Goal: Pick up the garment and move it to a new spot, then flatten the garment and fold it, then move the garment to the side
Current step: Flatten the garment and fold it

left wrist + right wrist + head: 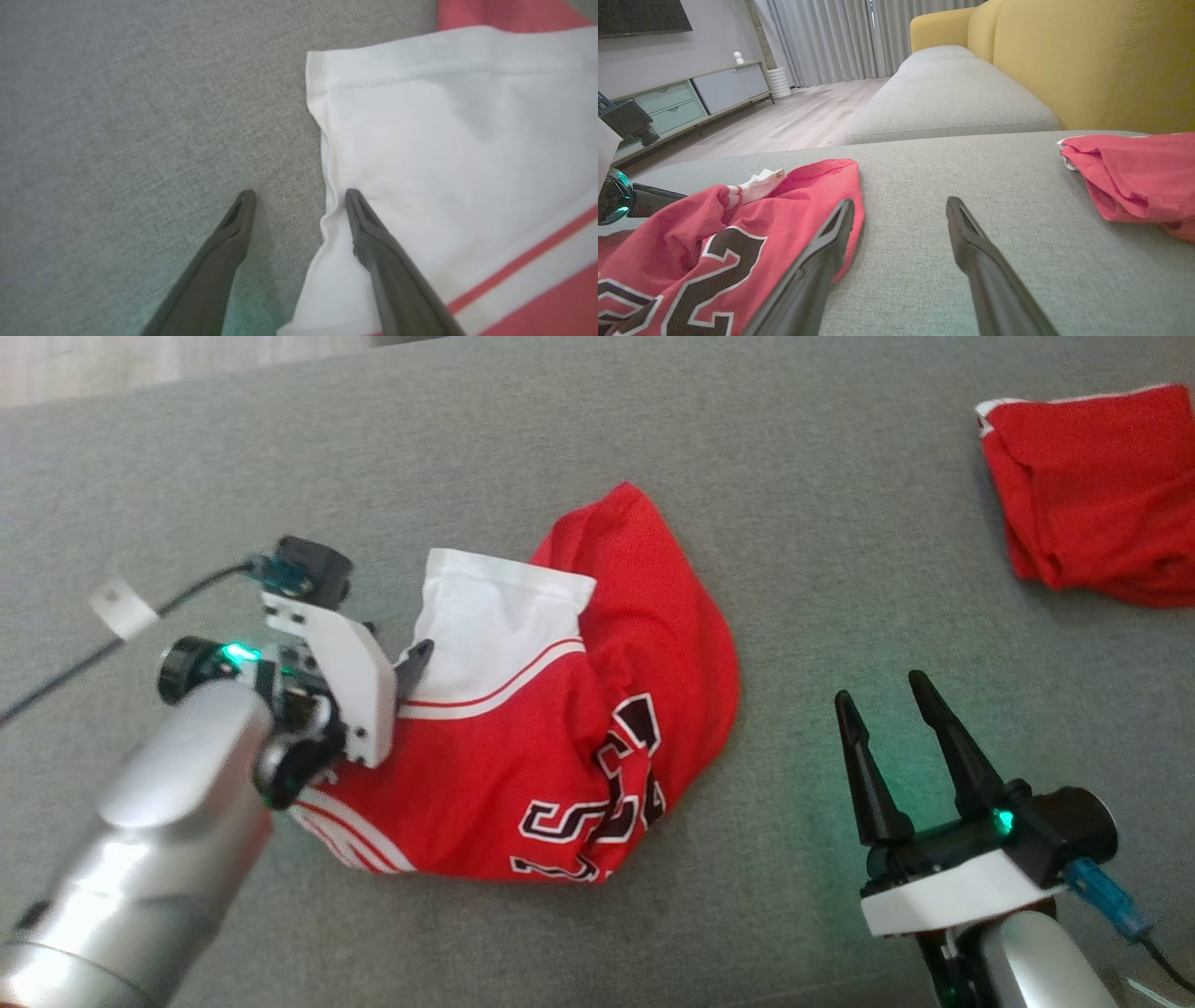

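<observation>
Left pincer wide, straddling the white edge of the jersey; right pincer wide, empty, apart.

The silver left forearm stretches out across its front, the white-plated wrist bent so the left gripper points forward and down, long dark fingers spread wide. The right gripper sits low at its right side, fingers parted, holding nothing.
</observation>
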Motion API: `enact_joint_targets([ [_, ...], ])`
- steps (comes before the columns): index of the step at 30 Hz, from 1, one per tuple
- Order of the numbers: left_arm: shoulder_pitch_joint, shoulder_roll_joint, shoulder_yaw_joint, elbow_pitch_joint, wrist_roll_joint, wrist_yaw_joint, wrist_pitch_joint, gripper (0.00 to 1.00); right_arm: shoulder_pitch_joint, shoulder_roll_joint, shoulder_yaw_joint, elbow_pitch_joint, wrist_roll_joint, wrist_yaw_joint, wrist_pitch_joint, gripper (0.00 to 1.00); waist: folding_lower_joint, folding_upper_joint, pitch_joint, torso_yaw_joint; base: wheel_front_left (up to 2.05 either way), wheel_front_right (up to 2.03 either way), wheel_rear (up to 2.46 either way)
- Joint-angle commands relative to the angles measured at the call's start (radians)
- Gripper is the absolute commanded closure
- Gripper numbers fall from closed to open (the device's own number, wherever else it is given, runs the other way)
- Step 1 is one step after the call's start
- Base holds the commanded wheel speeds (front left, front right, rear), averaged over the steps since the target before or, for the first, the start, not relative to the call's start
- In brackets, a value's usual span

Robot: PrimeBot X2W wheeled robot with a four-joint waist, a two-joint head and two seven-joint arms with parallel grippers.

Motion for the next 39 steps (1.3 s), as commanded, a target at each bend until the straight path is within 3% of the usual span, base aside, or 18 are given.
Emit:
enact_joint_targets([
  [1, -0.047, 0.054, 0.011, -0.018, -0.046, -0.006, 0.033, 0.0, -0.032, -0.014, 0.017, -0.027, 0.008, 0.003, -0.006, 0.0, -0.0002, 0.0, 0.015, -0.022, 0.0, 0.0, 0.0],
  [3, -0.044, 0.075, -0.022, -0.025, -0.084, -0.006, 0.058, 0.0, -0.036, -0.011, 0.016, -0.026, 0.009, 0.003, -0.006, 0.0, -0.0002, 0.0, 0.018, -0.029, 0.0, 0.0, 0.0],
  [5, -0.043, 0.096, -0.052, -0.052, -0.122, -0.006, 0.05, 1.0, -0.039, -0.006, 0.016, -0.024, 0.009, 0.003, -0.006, 0.0, -0.0002, 0.0, 0.017, -0.035, 0.0, 0.0, 0.0],
  [13, -0.095, 0.147, -0.138, -0.143, -0.249, -0.006, -0.048, 1.0, -0.043, 0.013, 0.015, -0.013, 0.008, 0.003, -0.006, 0.0, -0.0002, 0.0, -0.016, -0.06, 0.0, 0.0, 0.0],
  [22, -0.206, 0.185, -0.255, -0.232, -0.287, -0.006, -0.175, 1.0, -0.026, 0.03, 0.021, -0.001, 0.011, 0.003, -0.006, 0.0, -0.0002, 0.0, -0.079, -0.102, 0.0, 0.0, 0.0],
  [30, -0.469, 0.129, -0.409, -0.295, -0.287, -0.006, -0.338, 1.0, -0.018, 0.051, 0.041, 0.009, 0.02, 0.003, -0.006, 0.0, -0.0002, 0.0, -0.147, -0.199, 0.0, 0.0, 0.0],
  [39, -0.765, 0.033, -0.447, -0.15, -0.299, -0.006, -0.589, 1.0, 0.025, 0.056, 0.051, 0.023, 0.018, 0.003, -0.006, 0.0, -0.0002, 0.0, -0.22, -0.264, 0.0, 0.0, 0.0],
])
